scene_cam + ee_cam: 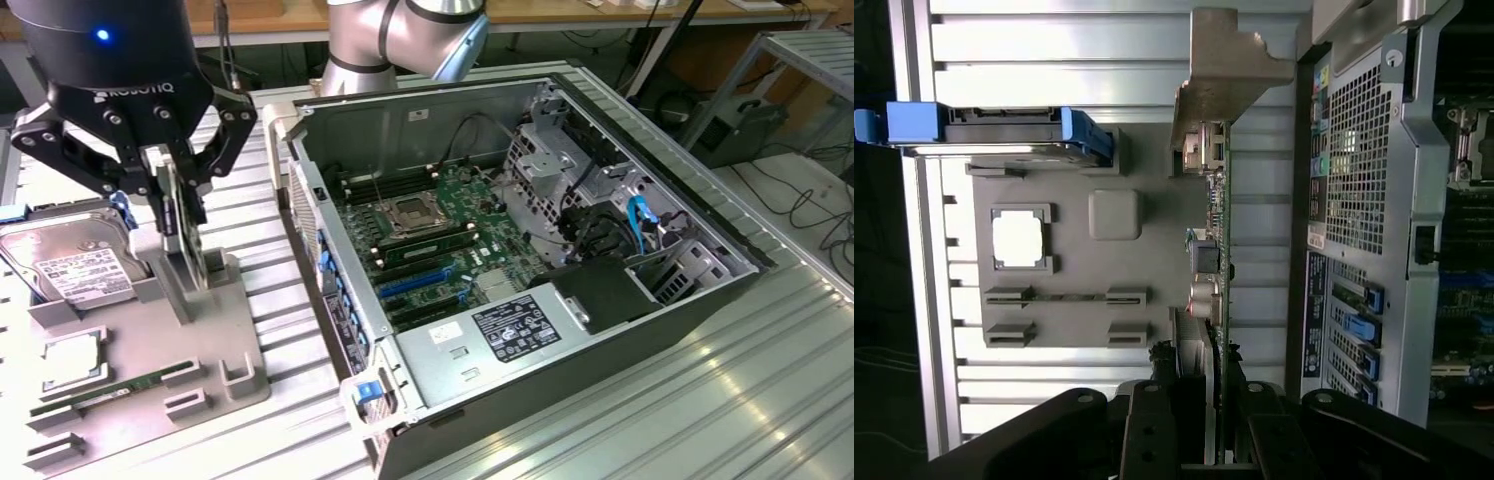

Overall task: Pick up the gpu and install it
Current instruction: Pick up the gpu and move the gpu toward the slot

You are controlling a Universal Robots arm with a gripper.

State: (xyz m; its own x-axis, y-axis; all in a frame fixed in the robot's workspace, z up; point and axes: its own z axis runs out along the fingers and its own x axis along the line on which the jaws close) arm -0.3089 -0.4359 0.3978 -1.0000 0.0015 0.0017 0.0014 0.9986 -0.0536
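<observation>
Tool pinched partway shut on the gpu, which stands edge-on at the holder, 9 o'clock from the case in the exterior view; risk: the narrow grip lets the thin card tilt, so its bracket snags the case wall or misses the slot.

Open computer case, hard drive, RAM stick on grey tray

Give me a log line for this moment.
claw: shut on gpu | gpu: upright at grey tray, not installed | case: open
</observation>
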